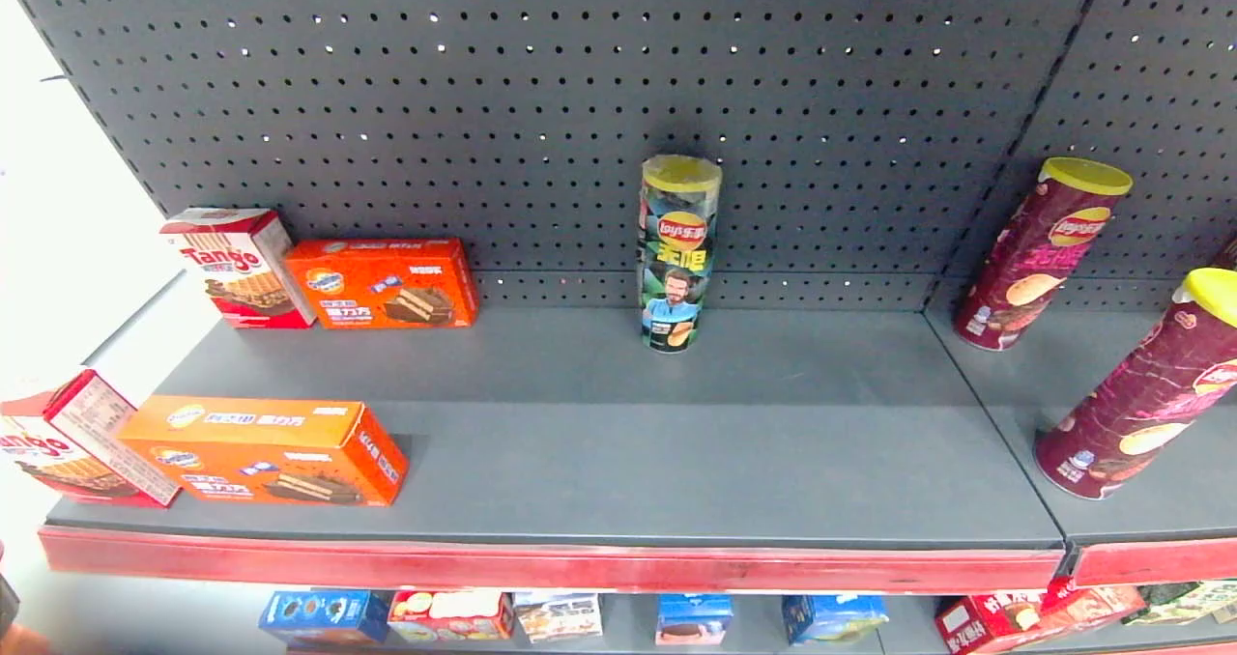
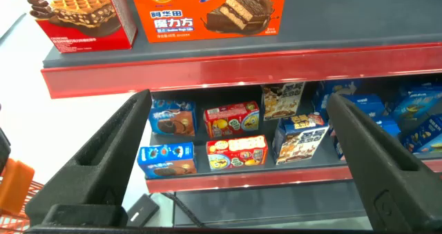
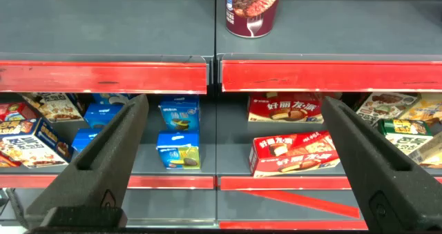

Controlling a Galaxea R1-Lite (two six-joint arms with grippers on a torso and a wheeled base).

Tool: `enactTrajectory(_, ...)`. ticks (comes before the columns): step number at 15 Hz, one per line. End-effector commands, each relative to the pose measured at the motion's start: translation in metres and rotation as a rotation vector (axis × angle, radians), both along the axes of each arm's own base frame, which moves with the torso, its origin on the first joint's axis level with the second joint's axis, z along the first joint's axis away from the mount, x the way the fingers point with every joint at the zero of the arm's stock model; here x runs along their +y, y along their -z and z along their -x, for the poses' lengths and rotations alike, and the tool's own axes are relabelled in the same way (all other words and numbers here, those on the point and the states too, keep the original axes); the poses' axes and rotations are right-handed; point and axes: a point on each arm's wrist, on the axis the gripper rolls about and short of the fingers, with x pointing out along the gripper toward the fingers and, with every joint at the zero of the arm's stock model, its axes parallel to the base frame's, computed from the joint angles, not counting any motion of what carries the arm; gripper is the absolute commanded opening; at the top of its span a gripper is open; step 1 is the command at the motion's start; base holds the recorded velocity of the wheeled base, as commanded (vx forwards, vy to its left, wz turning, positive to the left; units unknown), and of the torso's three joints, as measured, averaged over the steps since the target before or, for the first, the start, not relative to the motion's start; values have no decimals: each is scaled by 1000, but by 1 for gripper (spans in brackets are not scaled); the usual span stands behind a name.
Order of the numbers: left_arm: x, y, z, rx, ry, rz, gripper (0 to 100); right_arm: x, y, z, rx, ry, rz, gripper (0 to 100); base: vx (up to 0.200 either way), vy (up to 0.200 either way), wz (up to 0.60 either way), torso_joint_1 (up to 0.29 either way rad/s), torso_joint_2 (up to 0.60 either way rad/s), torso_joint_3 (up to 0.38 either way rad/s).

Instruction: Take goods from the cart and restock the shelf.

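- Dark grey pegboard (image 1: 541, 104) backs a grey shelf (image 1: 618, 442) with a red front lip.
- A green chip can (image 1: 679, 254) with a yellow lid stands upright at the back of the shelf, near the middle and against the pegboard, well apart from the other goods.
- At the back left, a red wafer box (image 1: 239, 267) stands just beside an orange cake box (image 1: 387, 283).
- At the front left, a second orange box (image 1: 266, 450) lies near the lip with a second wafer box (image 1: 68, 442) touching its outer end.
- In the neighbouring bay on the right, a rear maroon can (image 1: 1039, 254) stands by the back wall and a front maroon can (image 1: 1140, 389) stands nearer the lip, both with yellow lids.
- The lower shelf (image 1: 618, 636) holds a row of small blue, red and white boxes.
- The left gripper (image 2: 238, 99) is in front of the shelf's left end, below the lip. Its black fingers (image 2: 103, 158) are spread wide with nothing between them.
- The right gripper (image 3: 235, 101) faces the seam between the two bays. Its fingers (image 3: 103, 165) are likewise spread and hold nothing.
- Red snack boxes (image 3: 293, 154) and blue packs (image 3: 178, 130) sit on the lower shelf beyond the right gripper.
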Motion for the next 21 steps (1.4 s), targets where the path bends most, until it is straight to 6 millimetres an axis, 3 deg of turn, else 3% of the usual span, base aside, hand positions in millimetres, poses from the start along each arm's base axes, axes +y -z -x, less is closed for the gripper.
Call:
enactTrajectory(1,0,0,0,1,0,-1,100,0,0,0,0,0,1,100,0,0,0,0,0,0)
enactTrajectory(11,0,0,0,3,0,1,100,0,0,0,0,3,-2,100,0,0,0,0,0,0)
enactTrajectory(21,0,0,0,3,0,-1,100,0,0,0,2,5,-2,100,0,0,600,0,2,3)
